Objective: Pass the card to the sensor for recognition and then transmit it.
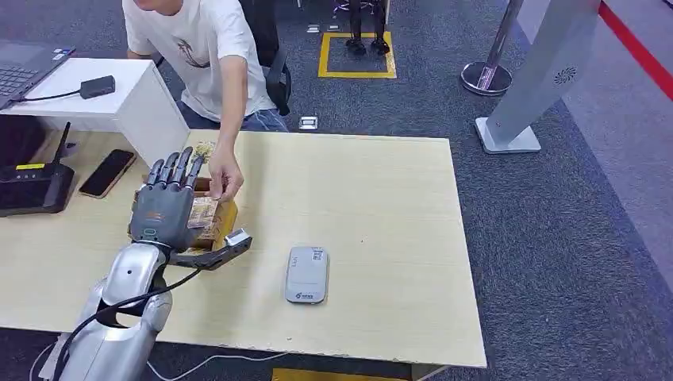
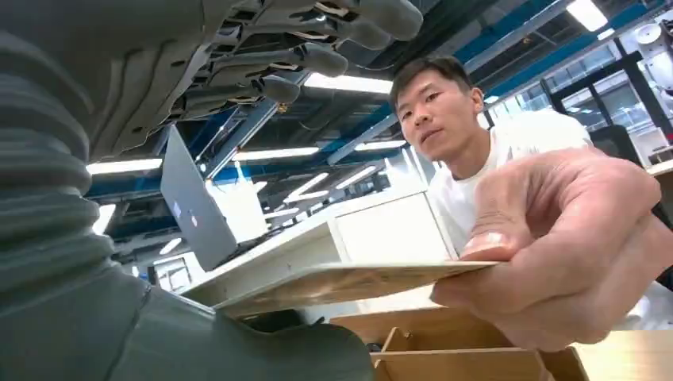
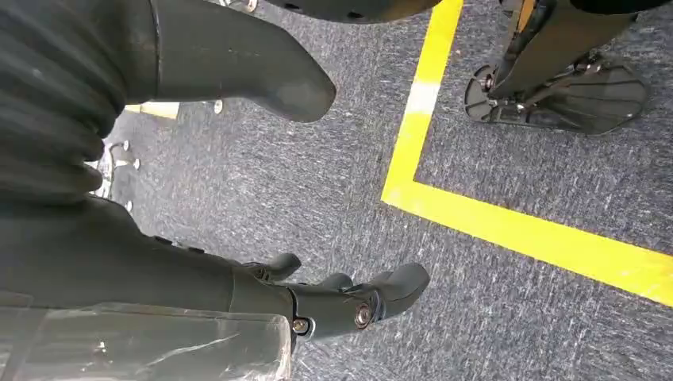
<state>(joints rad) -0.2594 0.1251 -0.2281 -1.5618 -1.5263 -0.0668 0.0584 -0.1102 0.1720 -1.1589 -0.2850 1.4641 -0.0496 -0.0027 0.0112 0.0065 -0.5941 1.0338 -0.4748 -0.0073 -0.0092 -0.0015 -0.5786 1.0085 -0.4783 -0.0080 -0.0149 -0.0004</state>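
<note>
The robot's left hand (image 1: 165, 205) hovers with fingers spread wide, holding nothing, over the wooden box (image 1: 216, 226) on the pale wooden surface (image 1: 373, 198). A person's hand (image 1: 224, 178) offers the thin patterned card (image 2: 341, 282) flat between its thumb and fingers, seemingly for pinching. The grey sensor pad (image 1: 307, 274) waits right of them; the right hand (image 3: 349, 305) hangs loosely open over the floor.

Office: grey carpet (image 1: 555, 206), laptop (image 1: 20, 71) on white desk (image 1: 119, 95), ceiling strip lights (image 2: 119, 166).

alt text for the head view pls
The robot's left hand hovers open over a wooden box on a light table, where a seated person's hand holds a card. A grey sensor lies to the right.
</note>
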